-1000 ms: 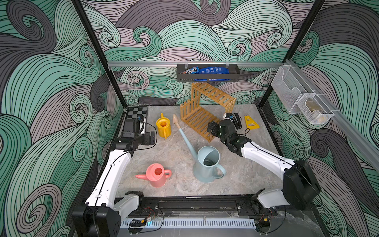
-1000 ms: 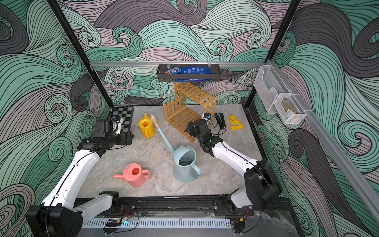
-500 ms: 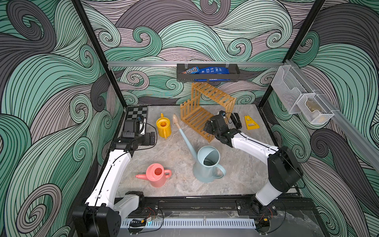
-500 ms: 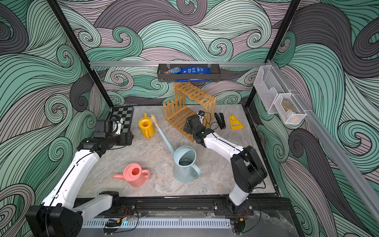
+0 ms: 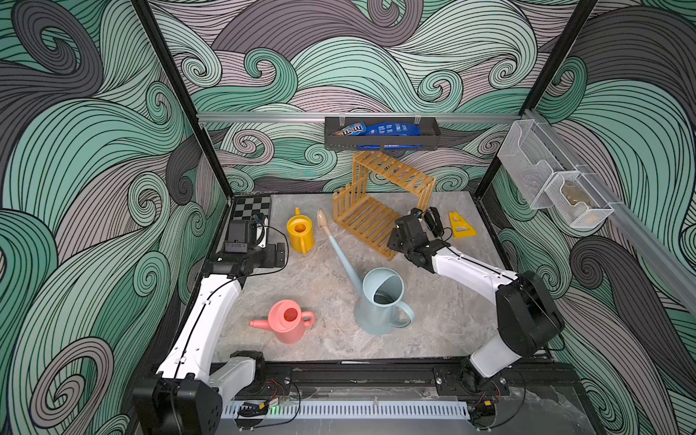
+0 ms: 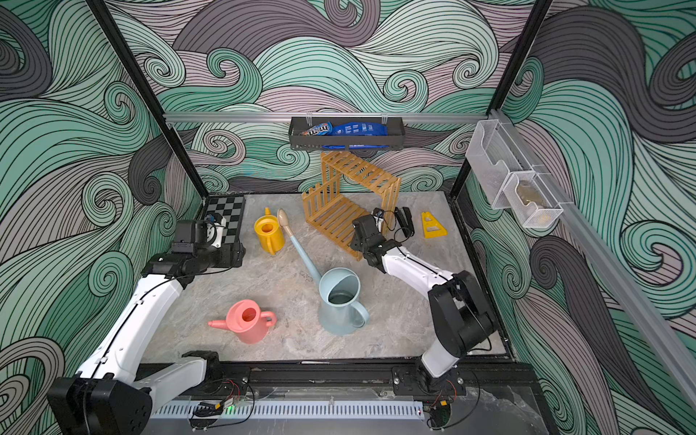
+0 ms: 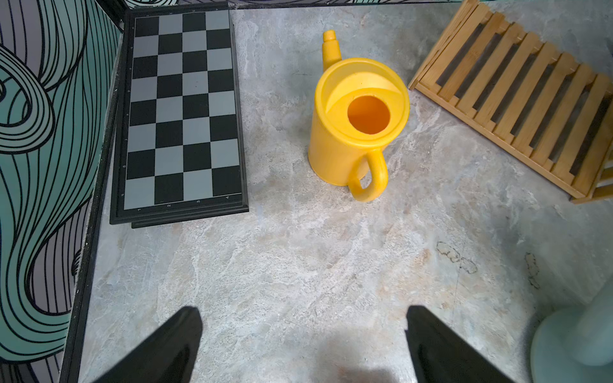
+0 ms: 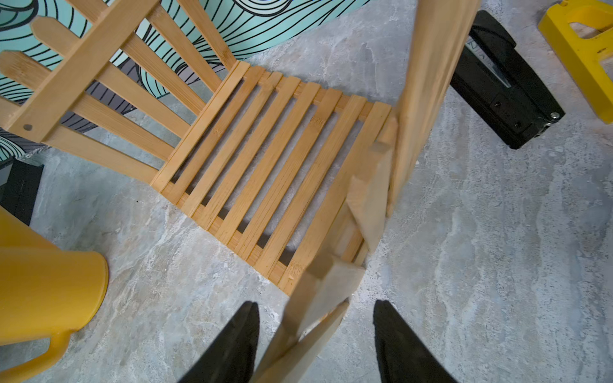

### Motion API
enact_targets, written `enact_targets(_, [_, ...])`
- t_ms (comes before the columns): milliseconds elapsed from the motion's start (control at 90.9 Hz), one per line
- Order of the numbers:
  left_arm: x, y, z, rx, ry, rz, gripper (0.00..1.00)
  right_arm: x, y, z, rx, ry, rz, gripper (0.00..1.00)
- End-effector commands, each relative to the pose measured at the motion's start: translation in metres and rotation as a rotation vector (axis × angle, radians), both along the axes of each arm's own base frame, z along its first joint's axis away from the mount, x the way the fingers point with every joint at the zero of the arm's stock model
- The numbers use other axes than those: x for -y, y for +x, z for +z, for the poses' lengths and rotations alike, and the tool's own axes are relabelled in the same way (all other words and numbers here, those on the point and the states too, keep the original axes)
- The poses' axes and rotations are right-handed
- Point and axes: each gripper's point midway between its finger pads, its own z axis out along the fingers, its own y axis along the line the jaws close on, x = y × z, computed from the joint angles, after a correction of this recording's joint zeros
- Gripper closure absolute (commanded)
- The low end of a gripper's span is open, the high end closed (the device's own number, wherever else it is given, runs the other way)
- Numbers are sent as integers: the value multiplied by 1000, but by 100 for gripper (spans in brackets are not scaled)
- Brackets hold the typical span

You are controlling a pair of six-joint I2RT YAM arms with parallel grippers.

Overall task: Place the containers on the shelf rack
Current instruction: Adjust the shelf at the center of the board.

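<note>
The pink watering can (image 5: 288, 322) stands upright near the front edge of the worktop (image 5: 320, 278), left of centre. To its right stands the pale blue watering can (image 5: 380, 305), whose long spout runs toward the back-left and ends in a beige tip (image 5: 322, 218) just beside the yellow watering can (image 5: 300, 235).

The left gripper (image 7: 303, 318) hangs above bare worktop by the left edge with its fingers spread wide and nothing between them.

The right gripper (image 8: 313, 308) sits at the near right corner of the wooden shelf rack (image 5: 371, 222). Its fingers stand apart either side of a side slat, with a gap showing on each side.

The rack stands by the back edge, with no can on it. A chessboard (image 5: 251, 207) lies in the back-left corner. A black stapler (image 5: 433, 222) and a yellow triangular piece (image 5: 460, 226) lie right of the rack.
</note>
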Motion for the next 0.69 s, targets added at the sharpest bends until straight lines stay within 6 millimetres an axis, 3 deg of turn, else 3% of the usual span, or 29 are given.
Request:
enact_targets(0, [0,0,14,38,-8,2,1,6,-4,10,27,-33,21,44])
enact_targets(198, [1,-1,15,35,-7,-1,1,9,-6,18,52,-100,91,60])
enact_targets(363, [2,-1,15,30,-12,-2,1,25,-10,13,40,-98,90,63])
enact_targets(484, [1,1,12,37,-7,0,1,33,-12,14,56,-96,94,71])
enact_targets(605, [1,-1,14,22,-10,1,1,28,-15,16,67,-78,179,84])
enact_targets(682, [1,1,15,32,-6,3,1,24,-17,20,82,-86,224,87])
